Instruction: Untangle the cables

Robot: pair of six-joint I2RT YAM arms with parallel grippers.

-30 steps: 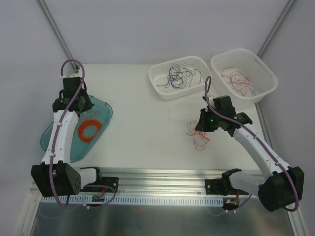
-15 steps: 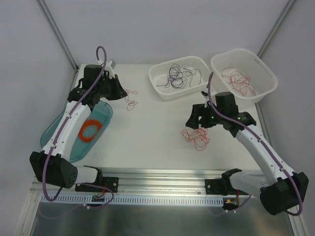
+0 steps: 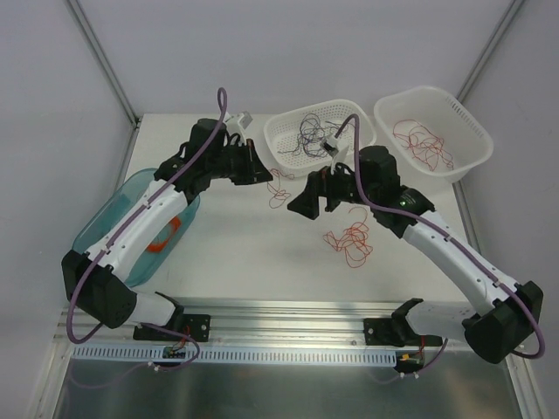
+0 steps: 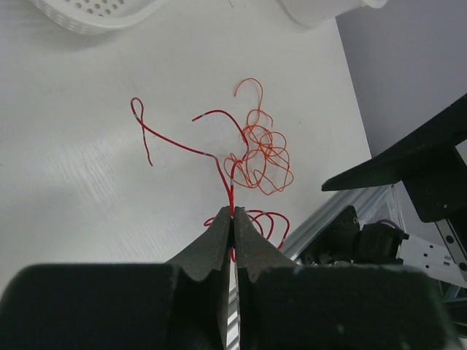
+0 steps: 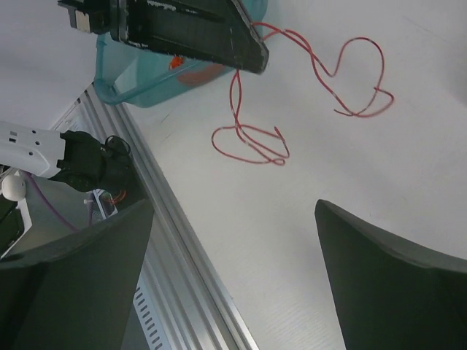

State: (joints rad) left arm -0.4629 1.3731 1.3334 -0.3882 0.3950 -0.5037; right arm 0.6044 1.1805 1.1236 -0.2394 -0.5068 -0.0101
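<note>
Red wire, hair-thin and curly, is hanging from the left gripper (image 4: 232,219), whose fingers are pressing together on one loose strand (image 4: 231,203). The strand's loops are trailing below the fingertips, in front of the white basket (image 3: 297,164) that is holding the dark grey-black cables (image 3: 314,135); whether the lowest loops are touching the table (image 3: 227,253) I cannot tell. The right gripper (image 5: 233,205) is hovering just beside the left one with its fingers spread wide, holding nothing. A red tangle (image 3: 349,240) is lying on the table under the right arm, apart from the held strand. More red cables (image 3: 424,144) are sitting in the second basket (image 3: 454,170) at the far right.

Judging from this, one red strand is being carried clear and the tangle is waiting to be worked.

Several things are threatening the next move. The wire is so thin that it is offering little for the fingertips to bite on, so a quick swing could be shaking it free. The trailing loops are springy and could be hooking the tangle or the nearer basket's rim while passing over, which would be knotting things again. That nearer basket is holding the dark cables, so a release here would be mixing colours. The two grippers are also working very close together, and a careless reach by the open one could be knocking the strand loose or bumping the other's fingers.
</note>
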